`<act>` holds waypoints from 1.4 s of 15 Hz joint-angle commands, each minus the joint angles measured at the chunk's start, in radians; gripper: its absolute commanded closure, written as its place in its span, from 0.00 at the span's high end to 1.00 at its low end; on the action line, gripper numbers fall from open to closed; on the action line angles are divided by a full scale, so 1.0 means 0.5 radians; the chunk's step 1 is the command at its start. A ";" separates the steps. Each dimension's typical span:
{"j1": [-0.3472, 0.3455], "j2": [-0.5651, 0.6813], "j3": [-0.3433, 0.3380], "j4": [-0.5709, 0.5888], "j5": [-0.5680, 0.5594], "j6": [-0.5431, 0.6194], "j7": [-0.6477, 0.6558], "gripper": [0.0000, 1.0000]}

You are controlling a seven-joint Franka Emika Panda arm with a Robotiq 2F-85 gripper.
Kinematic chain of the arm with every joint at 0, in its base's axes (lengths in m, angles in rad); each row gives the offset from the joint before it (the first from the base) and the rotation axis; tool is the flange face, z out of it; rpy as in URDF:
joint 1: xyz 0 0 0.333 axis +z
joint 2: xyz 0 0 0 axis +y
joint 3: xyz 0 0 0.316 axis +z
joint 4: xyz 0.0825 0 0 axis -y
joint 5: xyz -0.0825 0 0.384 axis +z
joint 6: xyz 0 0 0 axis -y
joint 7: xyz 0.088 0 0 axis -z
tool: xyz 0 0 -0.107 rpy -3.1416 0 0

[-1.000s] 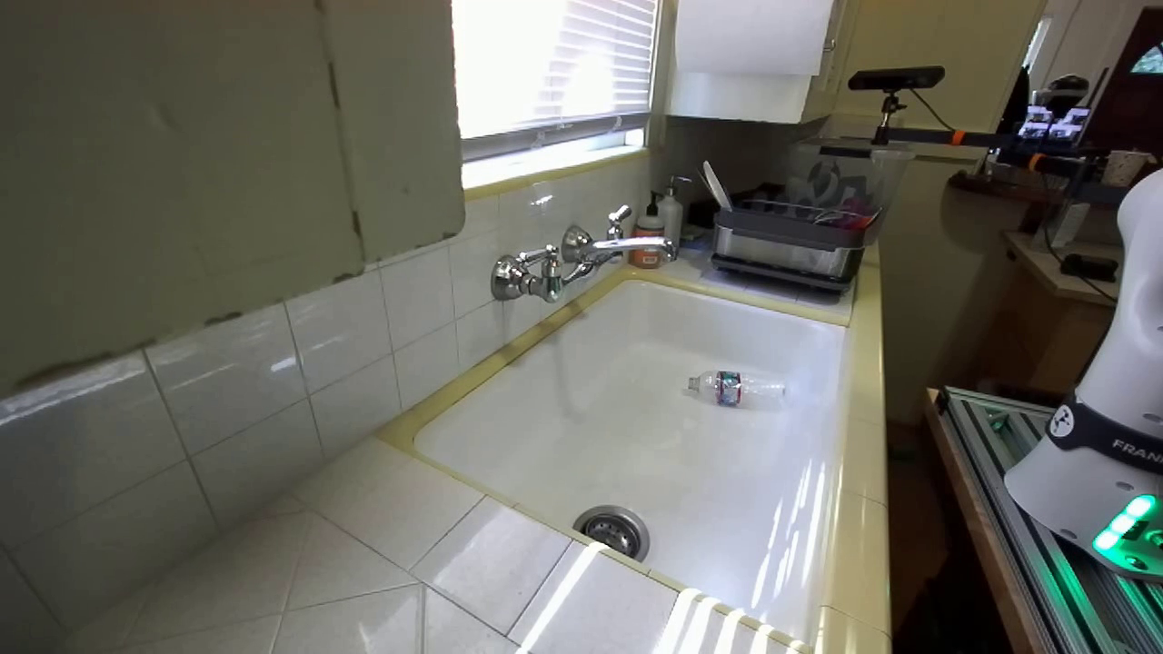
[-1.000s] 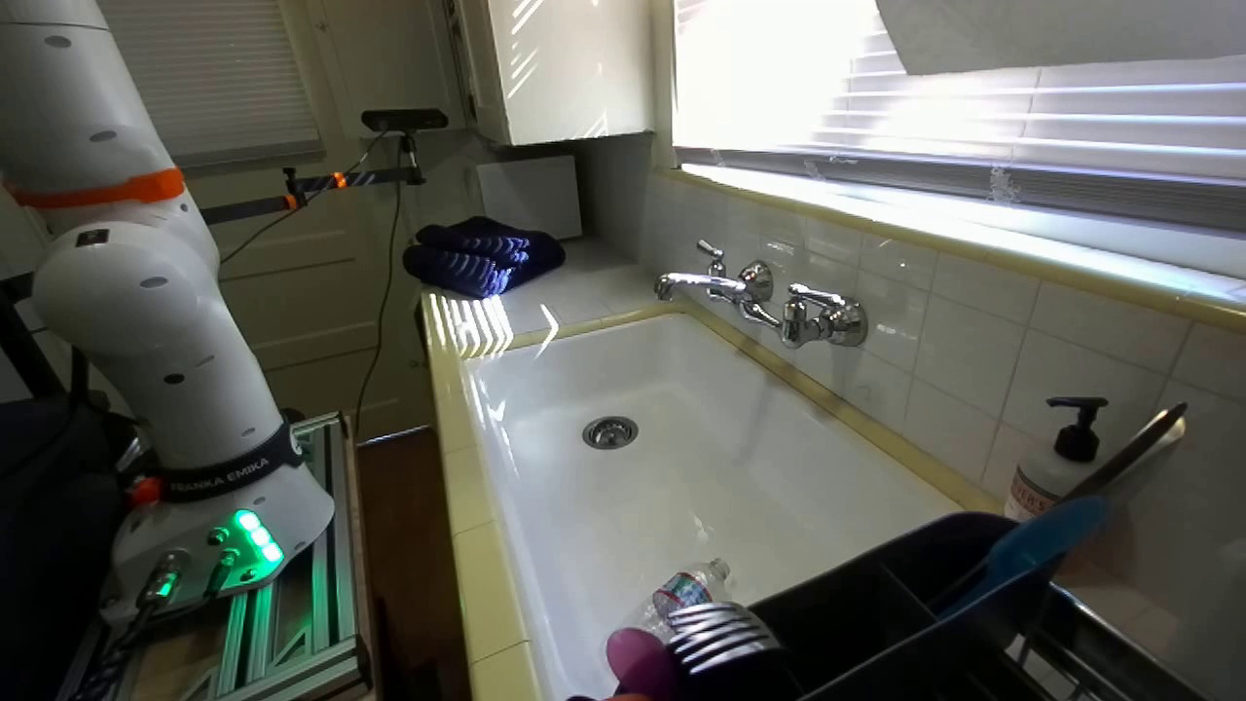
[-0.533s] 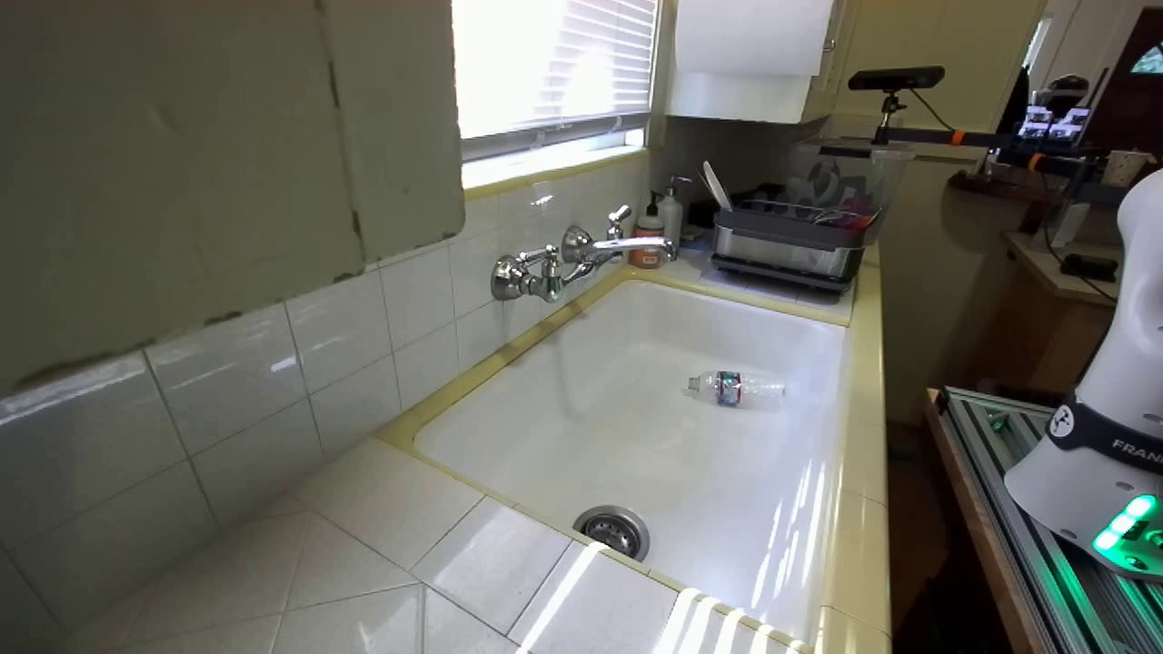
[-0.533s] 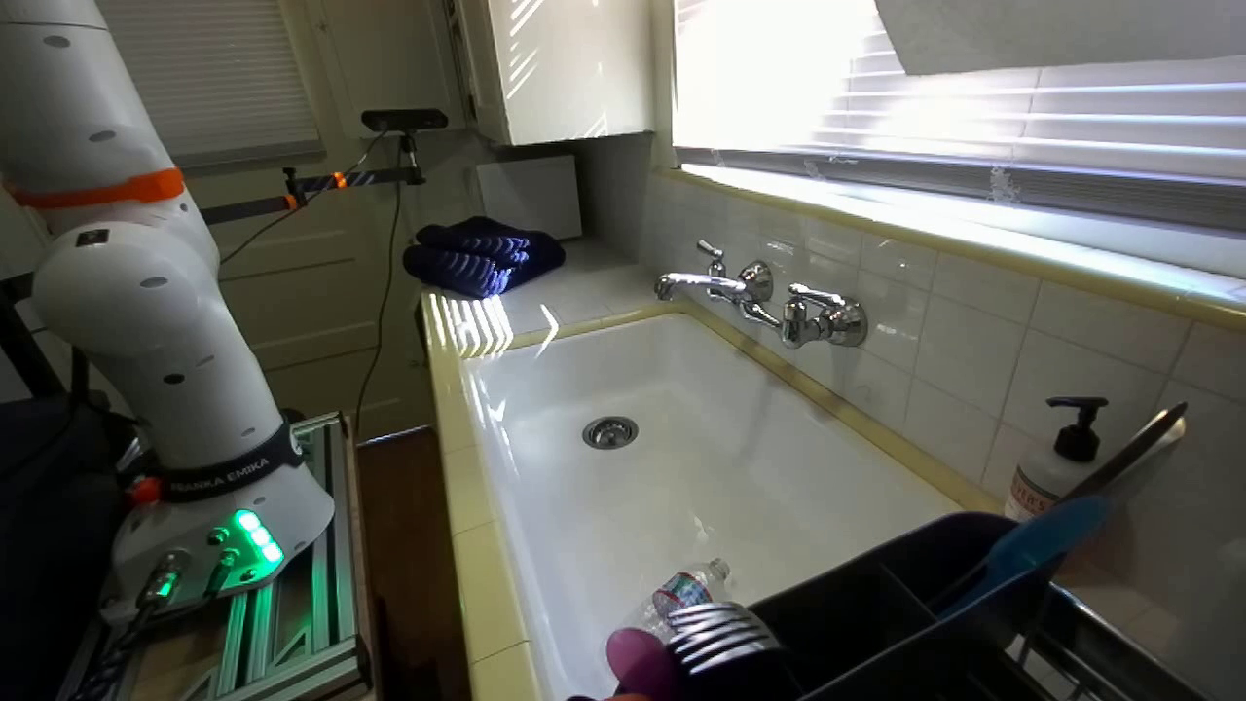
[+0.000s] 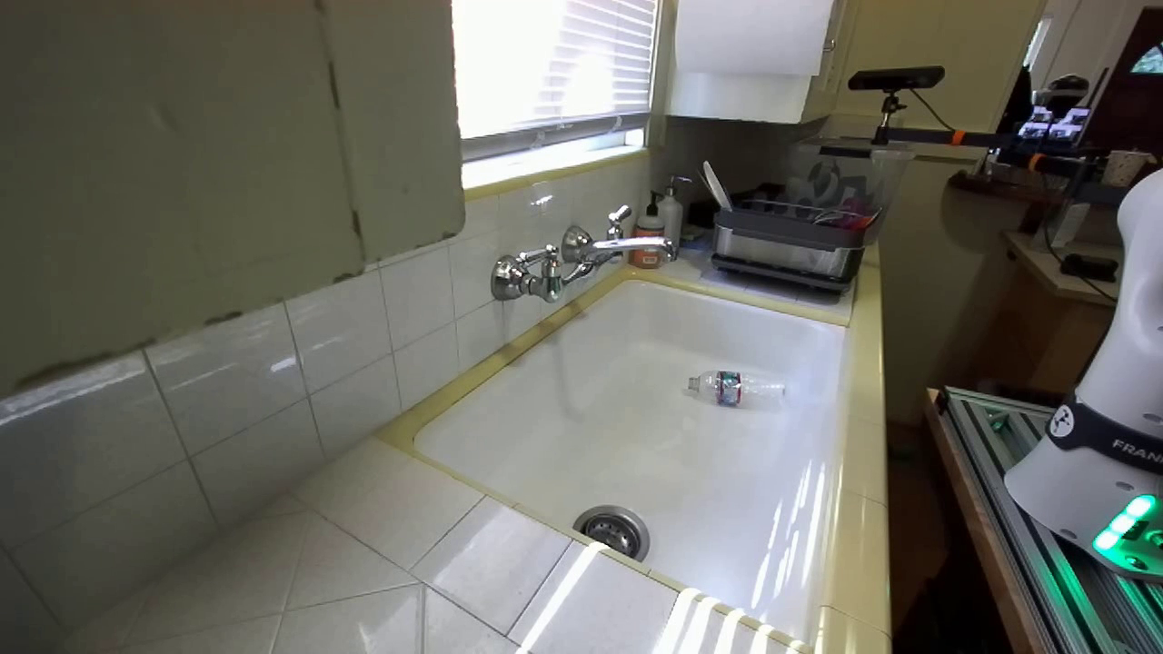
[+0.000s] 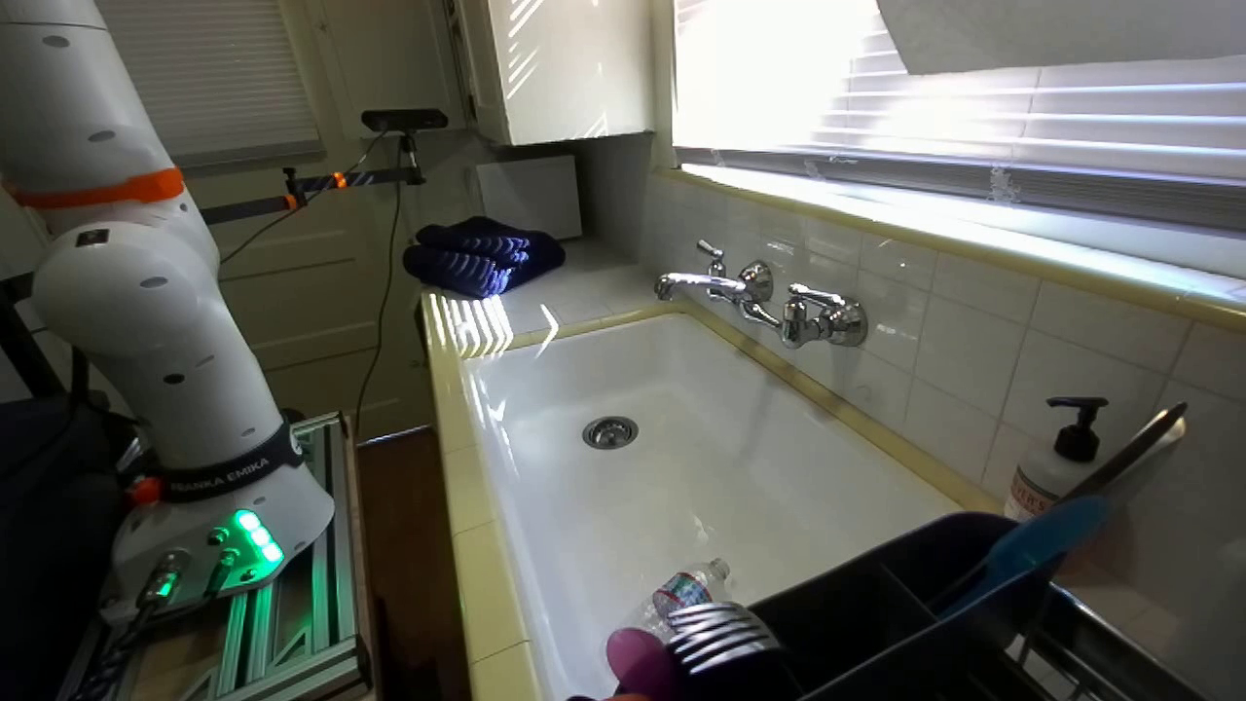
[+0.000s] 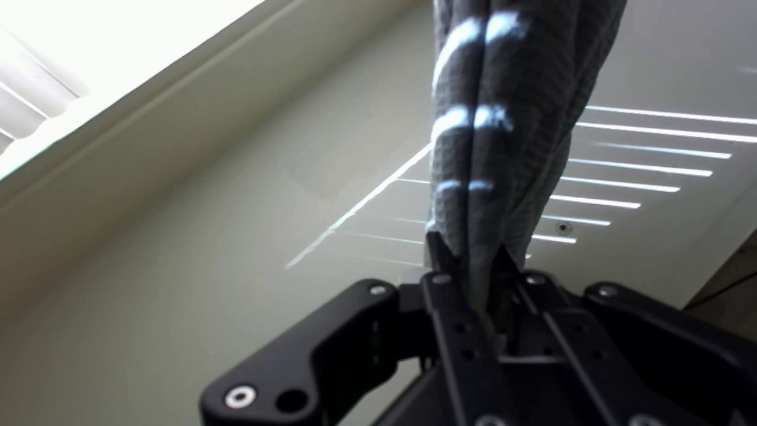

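In the wrist view my gripper point(image 7: 471, 251) comes in from the bottom. Its black fingers are closed on a bunched grey cloth point(image 7: 514, 106) with a waffle-like texture. The cloth runs in folds from between the fingertips to the top edge of the view, and its far end is out of sight. Bright stripes of sunlight fall across it. Behind it is a pale surface point(image 7: 266, 248) with more light stripes. The gripper and the held cloth do not show in either exterior view. In an exterior view the arm point(image 6: 165, 331) stands beside the sink, its upper part cut off.
A white sink point(image 5: 636, 436) holds a clear plastic bottle point(image 5: 730, 389) lying on its side. A chrome faucet point(image 5: 627, 245) juts from the tiled wall. A dish rack point(image 5: 790, 245) stands at one end. A dark blue folded cloth point(image 6: 482, 255) lies on the opposite counter.
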 commanded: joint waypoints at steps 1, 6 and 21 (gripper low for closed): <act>-0.007 -0.066 -0.005 -0.076 -0.045 -0.042 -0.020 0.04; -0.003 -0.092 -0.001 -0.113 -0.042 -0.038 -0.033 0.04; -0.011 -0.159 -0.003 -0.195 -0.045 -0.054 -0.069 0.04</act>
